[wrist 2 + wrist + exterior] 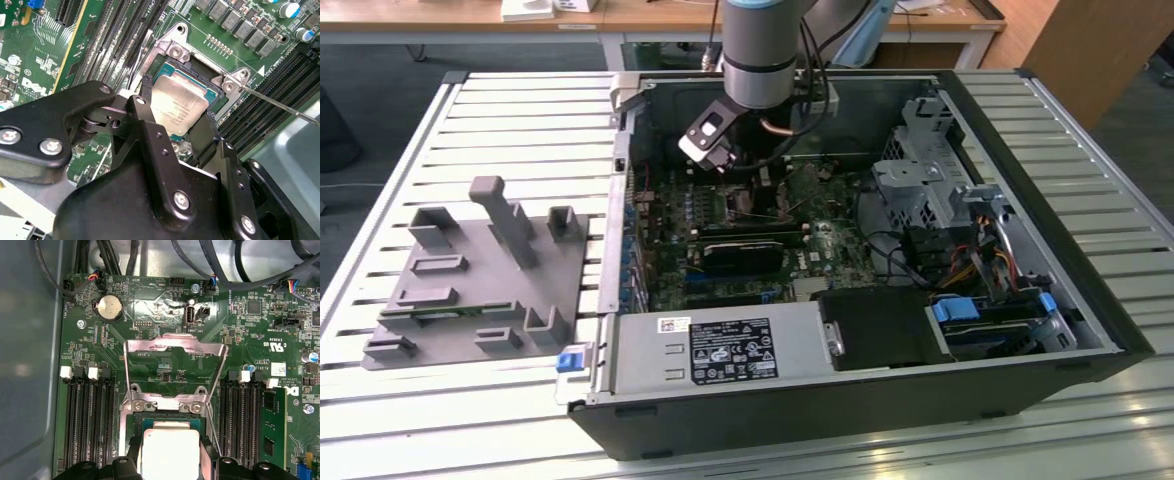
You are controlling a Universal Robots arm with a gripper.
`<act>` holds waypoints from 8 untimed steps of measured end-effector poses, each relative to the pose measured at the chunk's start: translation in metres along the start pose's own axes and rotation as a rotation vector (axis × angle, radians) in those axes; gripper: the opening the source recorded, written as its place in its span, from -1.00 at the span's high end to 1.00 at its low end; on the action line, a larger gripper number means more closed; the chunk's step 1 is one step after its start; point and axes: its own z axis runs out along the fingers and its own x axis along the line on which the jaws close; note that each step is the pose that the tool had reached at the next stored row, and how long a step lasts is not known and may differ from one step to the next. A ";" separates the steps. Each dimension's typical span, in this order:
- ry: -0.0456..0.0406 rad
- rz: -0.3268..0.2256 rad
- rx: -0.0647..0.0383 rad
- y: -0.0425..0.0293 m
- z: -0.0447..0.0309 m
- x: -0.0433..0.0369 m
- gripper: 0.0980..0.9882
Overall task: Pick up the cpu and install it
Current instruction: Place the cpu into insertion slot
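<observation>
Here the pincer (175, 131) pinches the cpu (177, 102) by 2 opposite edges over the open socket (172, 50).

Exterior view high, oblique over computer case (854, 410); both wrist views close, sharing cpu (177, 107) (170, 452), socket (175, 50) (165, 402).

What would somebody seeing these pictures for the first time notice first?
The arm reaches down into the open computer case at the middle of the exterior view. In the second wrist view the gripper holds the silvery cpu between its black fingers just over the motherboard socket; in the first wrist view the socket's metal load plate stands open.
</observation>
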 end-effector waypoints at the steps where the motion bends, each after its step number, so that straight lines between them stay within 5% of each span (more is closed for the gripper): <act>1: 0.0000 0.000 0.000 0.0000 0.0003 0.0000 0.00; 8: -0.0003 0.000 0.000 -0.0001 0.0023 0.0000 0.00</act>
